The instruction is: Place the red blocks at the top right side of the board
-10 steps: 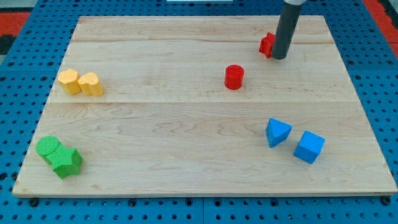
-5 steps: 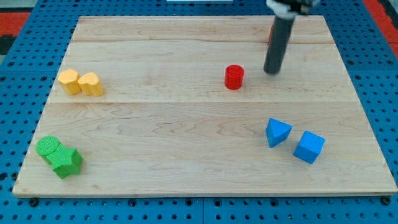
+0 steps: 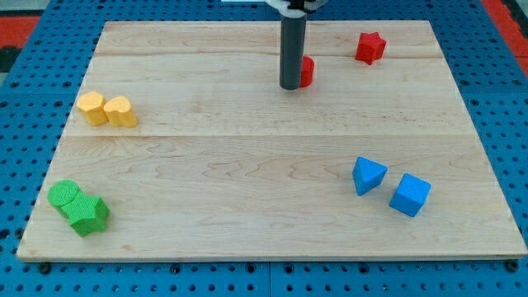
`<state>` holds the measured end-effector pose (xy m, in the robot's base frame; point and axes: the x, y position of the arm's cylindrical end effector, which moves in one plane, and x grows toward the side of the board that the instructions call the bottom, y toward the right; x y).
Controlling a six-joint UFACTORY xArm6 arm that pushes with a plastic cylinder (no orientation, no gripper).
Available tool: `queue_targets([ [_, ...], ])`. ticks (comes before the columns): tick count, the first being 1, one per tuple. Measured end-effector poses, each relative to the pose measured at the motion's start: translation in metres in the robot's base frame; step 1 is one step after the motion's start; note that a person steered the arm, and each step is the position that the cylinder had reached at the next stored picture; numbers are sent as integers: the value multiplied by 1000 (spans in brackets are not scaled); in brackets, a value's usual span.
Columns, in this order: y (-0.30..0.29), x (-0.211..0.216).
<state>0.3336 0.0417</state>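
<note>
On a wooden bench point(image 3: 264, 181) set over a blue pegboard point(image 3: 25, 148), a straight dark rod comes down from the view's top, and my tip point(image 3: 289, 87) rests just at the view's left of a red block point(image 3: 306, 72). Part of that block is hidden behind the rod, but its round shape can be made out, and whether tip and block touch cannot be told for certain, though they look pressed close together. The placing makes sense as a push: with the tip on the block's left side, a slide toward the view's right would carry it to the corner the task names.

A red star-shaped block point(image 3: 370, 47) already lies near the top right of the bench, well apart from the tip, so that half of the job looks done; the partly hidden red block sits nearer the top middle and seems the one in hand.

The arm carries no pincer at all, so there is nothing to be apart, together or clamped; the rod only pushes.

Two yellow blocks point(image 3: 106, 109) sit touching at the view's left, two green blocks point(image 3: 78, 207) huddle at the bottom left, and a blue wedge point(image 3: 368, 175) and blue cube point(image 3: 410, 195) lie near each other at the lower right, all clear of the likely path.
</note>
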Motion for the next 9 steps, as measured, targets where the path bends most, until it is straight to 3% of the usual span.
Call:
queue_targets([
  [5, 89, -43],
  [6, 63, -38],
  [7, 137, -29],
  [9, 153, -52],
])
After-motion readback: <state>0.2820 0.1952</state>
